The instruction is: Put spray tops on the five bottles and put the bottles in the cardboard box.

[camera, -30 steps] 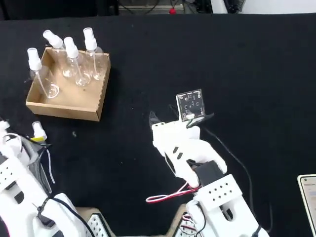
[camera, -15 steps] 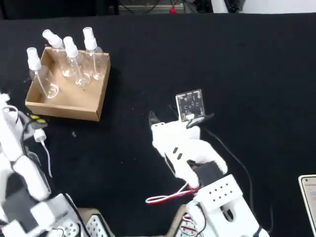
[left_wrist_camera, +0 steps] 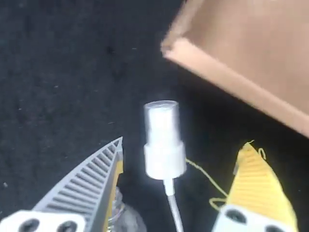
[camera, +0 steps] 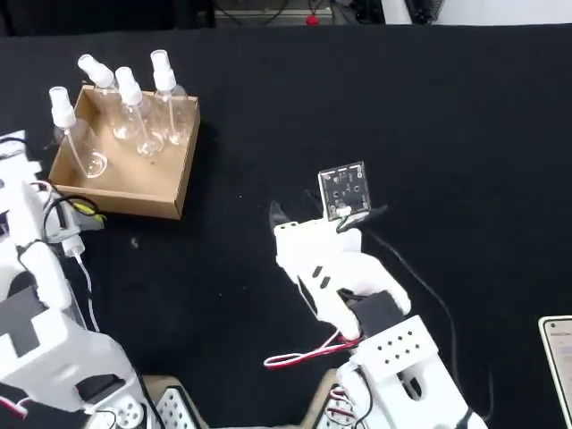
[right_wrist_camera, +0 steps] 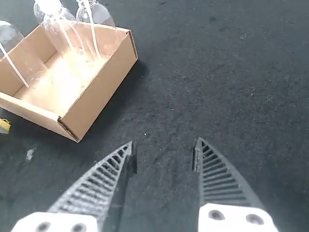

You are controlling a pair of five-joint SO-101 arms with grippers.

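Change over the last second: the left arm is swinging down from the table's near-left corner toward the box [camera: 116, 198], carrying the fifth bottle [camera: 71, 243] along. The left fingers [left_wrist_camera: 91, 183] are gripping that bottle low on its body, with its spray top [left_wrist_camera: 164, 145] sticking up between them and not yet on. The bottle is now sitting just beside the box's near-left corner, still outside it and not yet over the opening. Four bottles [camera: 134, 116] with tops on are standing inside the box, crowding its far side, while the near part is lying bare. The right fingers [right_wrist_camera: 96, 193] are hanging spread and empty over the middle of the table [camera: 402, 107], well apart from the box and not moving between frames. Judging by this, capping is looking unfinished, and the last top and the last drop-in are remaining.
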